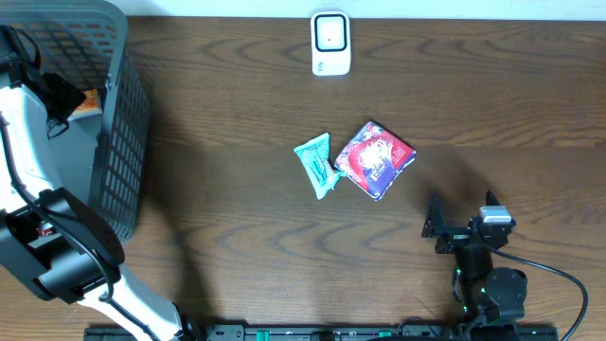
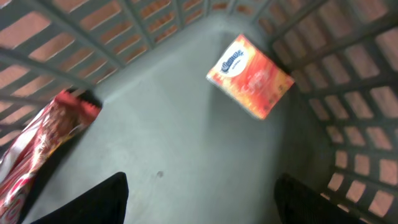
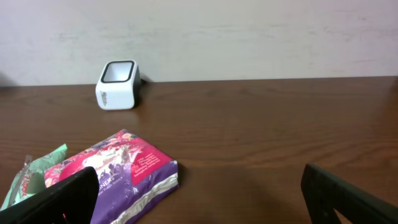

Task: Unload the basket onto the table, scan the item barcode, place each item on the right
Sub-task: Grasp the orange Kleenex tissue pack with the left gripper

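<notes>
Since the items seemingly wait in the basket (image 1: 123,142) at the table's far left corner, the left gripper (image 2: 202,205) hangs inside it, wide open and empty. An orange box (image 2: 250,76) lies ahead, untouched. The right gripper (image 3: 199,202), also wide open and empty, faces a pouch (image 1: 376,159) mid-table. The scanner (image 1: 330,43) sits at the far edge.

Overhead looks down on the table (image 1: 237,218). My left wrist peers close into the basket (image 2: 186,143); my right faces the far scanner (image 3: 117,84), shared overhead.

Logo (image 2: 232,62) on the orange box (image 2: 258,84) is too blurred to read.
</notes>
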Robot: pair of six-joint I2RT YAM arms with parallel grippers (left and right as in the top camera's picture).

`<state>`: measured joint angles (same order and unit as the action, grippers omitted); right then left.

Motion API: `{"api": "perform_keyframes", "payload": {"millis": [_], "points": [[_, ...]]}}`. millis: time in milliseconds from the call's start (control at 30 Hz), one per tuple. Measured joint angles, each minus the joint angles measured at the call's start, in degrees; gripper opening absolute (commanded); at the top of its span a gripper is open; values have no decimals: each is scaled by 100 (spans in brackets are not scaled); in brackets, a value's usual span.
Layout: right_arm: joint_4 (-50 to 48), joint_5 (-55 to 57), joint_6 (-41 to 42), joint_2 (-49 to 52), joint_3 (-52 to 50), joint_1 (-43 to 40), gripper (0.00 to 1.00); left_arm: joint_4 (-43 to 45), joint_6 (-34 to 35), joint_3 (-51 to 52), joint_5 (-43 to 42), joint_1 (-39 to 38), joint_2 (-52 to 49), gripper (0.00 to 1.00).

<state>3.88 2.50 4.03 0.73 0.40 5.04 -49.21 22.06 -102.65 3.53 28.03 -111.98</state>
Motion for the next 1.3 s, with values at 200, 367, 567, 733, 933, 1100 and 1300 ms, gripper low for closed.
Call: {"api": "perform_keyframes", "payload": {"millis": [200,367,567,733,933,1100,1300], "points": [[0,0,0,0,0,0,99,533,0,0,-20,0,-216,75],[0,0,2,0,0,0,99,957,116,0,-35,0,-640,75],[0,0,0,0,0,0,99,1246,474,0,-42,0,-1073,75],[0,0,0,0,0,0,99,1375,575,0,-42,-7,-1255,75],[0,0,0,0,0,0,99,1641,643,0,-59,-48,-1574,74],[0,0,0,0,0,0,99,1738,667,0,-68,-94,-1705,63],[0,-2,0,0,0,0,99,1759,699,0,-157,-120,-1720,33]]}}
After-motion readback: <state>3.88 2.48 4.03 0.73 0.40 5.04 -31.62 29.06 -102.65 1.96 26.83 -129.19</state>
